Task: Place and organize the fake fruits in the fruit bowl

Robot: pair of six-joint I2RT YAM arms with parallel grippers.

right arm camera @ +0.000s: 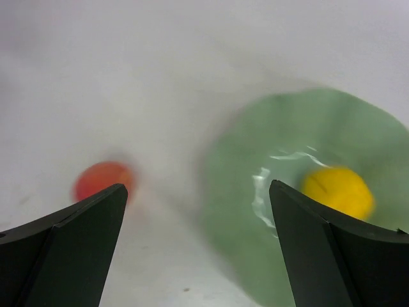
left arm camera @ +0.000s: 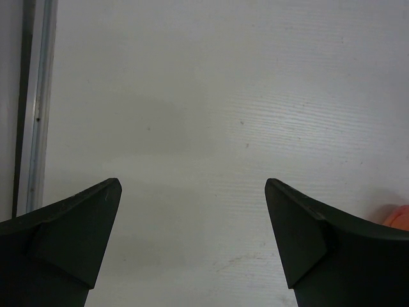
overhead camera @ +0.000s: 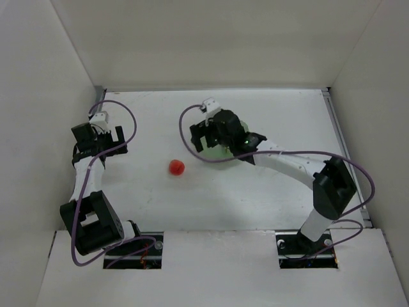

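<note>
- In the top view, the left hand (overhead camera: pixel 99 135) is seen over the left part of the white counter (overhead camera: pixel 275 115), its fingers spread and holding nothing. The red apple (overhead camera: pixel 177 167) lies on the counter well to its right, between the two arms.
- In the same view, the right hand (overhead camera: pixel 203 135) is held over the fruit bowl (overhead camera: pixel 220 154), which is largely hidden beneath it. The apple rests just left of the bowl, apart from it.
- In the left wrist view, bare counter is framed between the spread fingers, and a sliver of the apple shows at the right edge.
- In the right wrist view, the fingers are spread and empty. The yellow pear (right arm camera: pixel 337 190) lies inside the bowl, by the right finger, and the apple lies on the counter by the left finger.
</note>
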